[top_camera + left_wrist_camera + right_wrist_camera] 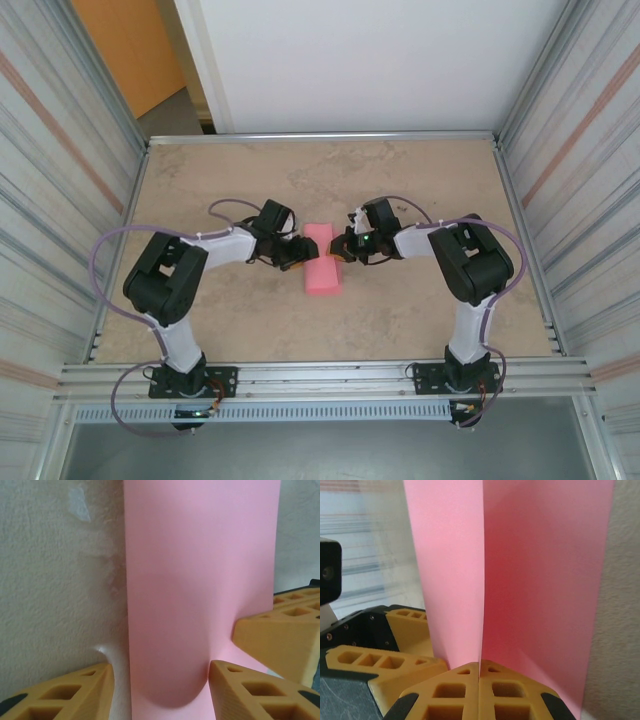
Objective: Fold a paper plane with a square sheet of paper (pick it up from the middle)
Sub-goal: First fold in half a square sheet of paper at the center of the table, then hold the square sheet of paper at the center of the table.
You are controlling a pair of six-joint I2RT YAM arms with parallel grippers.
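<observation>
The square sheet of paper (322,262) lies mid-table as a pink strip, doubled over lengthwise. My right gripper (342,250) is shut on its edge, with the upper layer held in the closed fingertips (462,680) and the lower layer showing beyond it. From the other side, my left gripper (298,255) stands open around the rounded fold of the sheet (200,580). Its right finger (250,690) touches the bulge and its left finger (75,695) is a little off the paper's edge. The paper plane is out of view.
The beige tabletop (230,180) is walled by corrugated panels left and right, with a metal rail (320,375) along the near edge. The right gripper's fingers (280,640) show close beside the left gripper's, so the two grippers nearly touch over the paper.
</observation>
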